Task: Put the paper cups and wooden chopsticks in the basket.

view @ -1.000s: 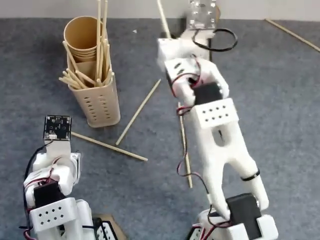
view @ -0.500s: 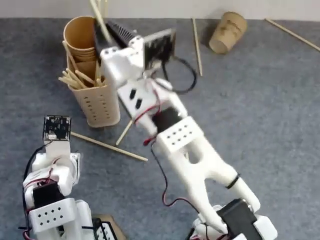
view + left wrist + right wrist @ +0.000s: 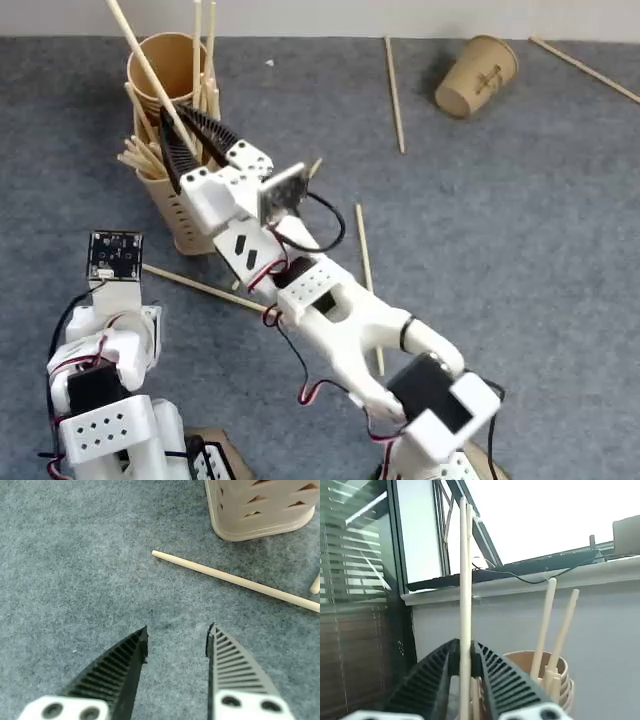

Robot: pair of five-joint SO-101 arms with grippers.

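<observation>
A beige slotted basket [image 3: 205, 215] stands at the back left, holding stacked paper cups [image 3: 165, 70] and several chopsticks. My right gripper [image 3: 176, 128] is over the basket's mouth, shut on a wooden chopstick [image 3: 145, 62] that slants up and back. In the right wrist view this chopstick [image 3: 465, 580] stands upright between the shut fingers, with the cups [image 3: 540, 662] just beyond. Another paper cup [image 3: 478, 75] lies on its side at the back right. My left gripper [image 3: 177, 635] hangs open over the carpet, with a loose chopstick [image 3: 235, 580] lying ahead of it.
Loose chopsticks lie on the grey carpet: one [image 3: 205, 288] by the basket's base, one [image 3: 366, 270] beside the right arm, one [image 3: 395, 90] at the back middle, one [image 3: 585, 68] at the far right. The basket's corner [image 3: 260, 515] is beyond the left gripper.
The right arm swung from the back middle leftwards to the basket, carrying the chopstick. That uncovered the fallen cup. The left arm kept still.
</observation>
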